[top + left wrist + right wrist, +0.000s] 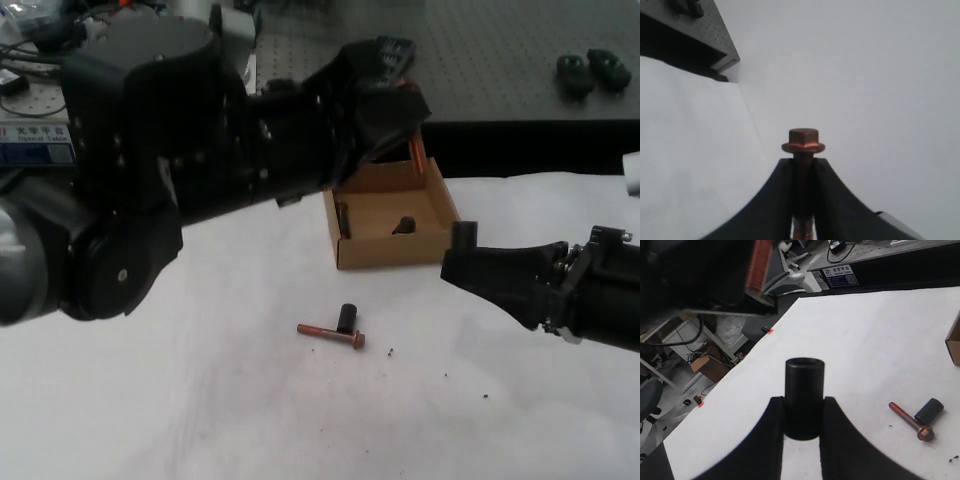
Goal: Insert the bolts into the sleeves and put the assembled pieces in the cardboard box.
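- cardboard box (395, 250) was sited at 12 o'clock from the loose bolt (328, 333) and loose sleeve (347, 317).
- left gripper (802, 164) was clamped on a bolt (803, 141), head proud of the jaws, by the box's 12 o'clock edge.
- right gripper (804, 401) was closed on a sleeve (804, 380), bore outward.
- bolt was held at 11 o'clock from sleeve; axes judged unaligned.

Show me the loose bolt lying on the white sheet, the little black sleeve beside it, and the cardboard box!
loose bolt (328, 333): high view, on the middle of its copper shank.
loose sleeve (347, 318): high view, on its black side.
cardboard box (390, 252): high view, on its front wall.
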Action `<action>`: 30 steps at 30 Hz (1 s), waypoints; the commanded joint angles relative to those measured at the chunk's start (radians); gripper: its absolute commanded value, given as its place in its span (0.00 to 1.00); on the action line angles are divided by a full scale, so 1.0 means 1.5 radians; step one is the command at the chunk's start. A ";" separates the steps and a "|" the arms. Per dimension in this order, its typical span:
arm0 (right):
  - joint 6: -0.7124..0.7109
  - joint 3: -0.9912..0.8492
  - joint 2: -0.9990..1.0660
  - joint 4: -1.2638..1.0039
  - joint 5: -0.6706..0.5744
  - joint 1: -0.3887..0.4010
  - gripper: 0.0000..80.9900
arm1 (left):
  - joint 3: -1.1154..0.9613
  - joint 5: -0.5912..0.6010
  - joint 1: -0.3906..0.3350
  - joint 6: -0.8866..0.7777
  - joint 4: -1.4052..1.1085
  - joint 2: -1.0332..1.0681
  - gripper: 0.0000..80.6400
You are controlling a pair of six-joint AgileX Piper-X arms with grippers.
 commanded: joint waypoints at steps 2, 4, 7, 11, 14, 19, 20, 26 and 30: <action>0.000 -0.001 -0.008 0.006 -0.019 0.001 0.04 | -0.001 0.036 -0.002 -0.007 -0.009 -0.001 0.10; 0.000 -0.001 -0.008 0.011 -0.026 0.008 0.04 | -0.001 0.059 -0.003 0.018 -0.009 -0.001 0.10; -0.004 -0.001 -0.008 0.015 -0.026 0.028 0.04 | -0.001 0.076 -0.008 0.046 -0.009 -0.001 0.10; -0.004 -0.001 -0.008 0.015 -0.009 0.058 0.04 | -0.001 0.091 -0.020 0.071 -0.009 -0.001 0.10; -0.004 -0.001 -0.008 0.015 -0.001 0.065 0.04 | -0.001 0.092 -0.031 0.080 -0.009 -0.001 0.10; -0.004 -0.001 -0.008 0.021 0.003 0.065 0.04 | -0.001 0.092 -0.035 0.108 -0.008 -0.001 0.10; -0.004 -0.001 -0.008 0.025 0.003 0.065 0.04 | -0.001 0.092 -0.035 0.113 -0.007 -0.001 0.10; -0.004 -0.001 -0.008 0.030 0.005 0.065 0.04 | -0.001 0.092 -0.035 0.151 -0.001 -0.001 0.10; -0.004 -0.001 -0.008 0.030 0.008 0.065 0.04 | -0.001 0.090 -0.035 0.183 0.029 -0.001 0.10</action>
